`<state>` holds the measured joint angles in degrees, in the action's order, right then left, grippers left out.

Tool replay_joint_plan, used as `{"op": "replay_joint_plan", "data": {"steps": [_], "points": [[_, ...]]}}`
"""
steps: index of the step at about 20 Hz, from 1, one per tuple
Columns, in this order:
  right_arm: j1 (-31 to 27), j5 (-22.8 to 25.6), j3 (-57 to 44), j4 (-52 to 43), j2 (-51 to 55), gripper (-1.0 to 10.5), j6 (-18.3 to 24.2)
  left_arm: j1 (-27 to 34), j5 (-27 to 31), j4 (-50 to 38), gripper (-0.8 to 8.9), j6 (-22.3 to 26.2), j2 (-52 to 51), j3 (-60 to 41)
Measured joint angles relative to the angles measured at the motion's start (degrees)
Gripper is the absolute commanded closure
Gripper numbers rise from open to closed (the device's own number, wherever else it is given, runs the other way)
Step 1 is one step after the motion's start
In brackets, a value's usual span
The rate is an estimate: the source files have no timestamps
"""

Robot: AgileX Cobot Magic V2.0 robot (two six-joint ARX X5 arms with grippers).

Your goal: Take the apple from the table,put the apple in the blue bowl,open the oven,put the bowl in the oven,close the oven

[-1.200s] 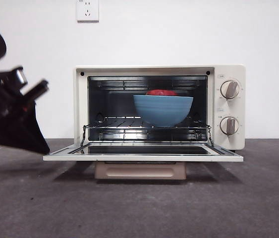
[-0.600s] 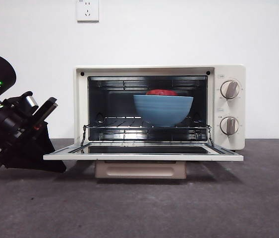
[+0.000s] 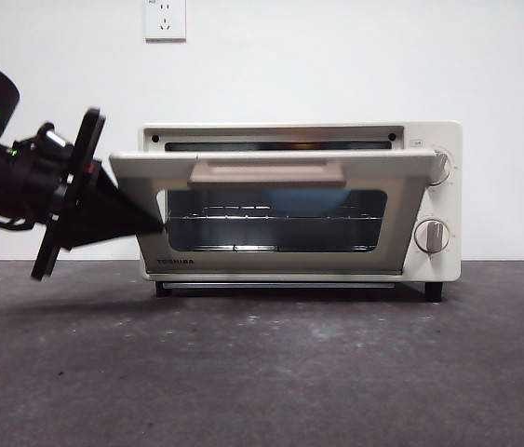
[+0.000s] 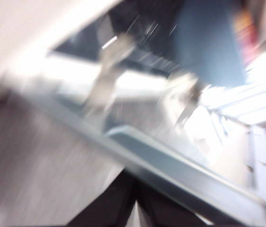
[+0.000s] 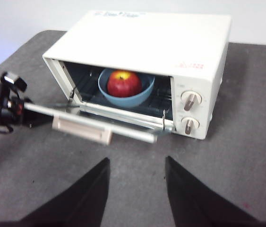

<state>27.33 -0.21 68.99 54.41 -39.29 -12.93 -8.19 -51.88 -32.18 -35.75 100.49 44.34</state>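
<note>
Touching oven point(image 3: 299, 200) door: L fingers point(image 3: 145, 223).

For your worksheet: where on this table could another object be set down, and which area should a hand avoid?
Bare table lies on the knob side of the oven, and in front, between its door and the right gripper. It is crowded at the door's other end, where the left gripper is. Inside, the blue bowl with the apple fills the rack's middle.
</note>
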Motion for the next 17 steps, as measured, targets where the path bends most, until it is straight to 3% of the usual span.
{"op": "replay_joint_plan", "data": {"steps": [5,11,17], "points": [[0.00,0.00,0.00,2.16,0.00,7.6,-0.85,1.46,6.69,-9.44,8.07,-6.91,0.00,0.70],[0.00,0.00,0.00,3.04,0.00,7.6,-0.96,1.68,7.58,-9.49,8.07,-7.26,-0.02,2.25],[0.00,0.02,-0.02,4.11,0.00,7.6,-0.87,0.85,7.61,-3.65,8.06,-6.86,-2.75,2.25]]}}
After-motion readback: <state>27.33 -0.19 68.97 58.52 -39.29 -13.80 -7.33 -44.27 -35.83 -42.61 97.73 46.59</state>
